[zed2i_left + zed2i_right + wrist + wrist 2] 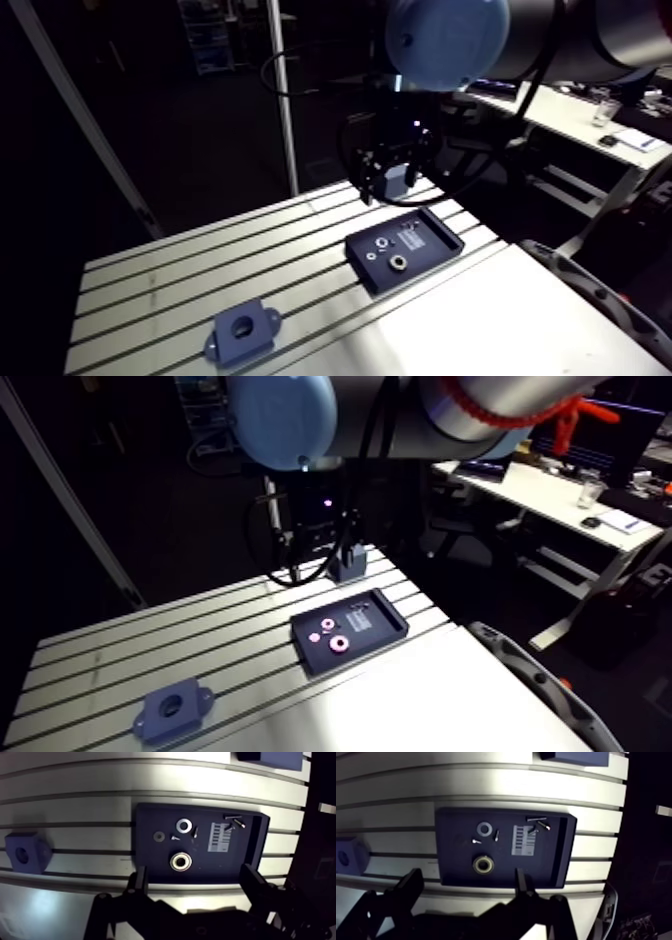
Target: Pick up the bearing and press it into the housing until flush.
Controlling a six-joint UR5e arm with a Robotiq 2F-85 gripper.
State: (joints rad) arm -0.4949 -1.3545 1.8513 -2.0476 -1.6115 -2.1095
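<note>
The gripper (pixel 194 872) hangs spread wide and empty over the edge of the dark tray (pixel 257 842), apparently lining up for a grab. The bearing (pixel 180 861) lies flat in the tray, just ahead of the fingers and roughly between them, near a washer (pixel 184 826) and some small screws. The blue housing (pixel 25 852) sits well apart on the slotted surface (pixel 75 807), bore up, ready to receive it.

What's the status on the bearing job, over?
Gripper open, empty, above the tray. Bearing lying in tray, not yet picked. Housing apart on the table, bore empty. Nothing over the bearing.
</note>
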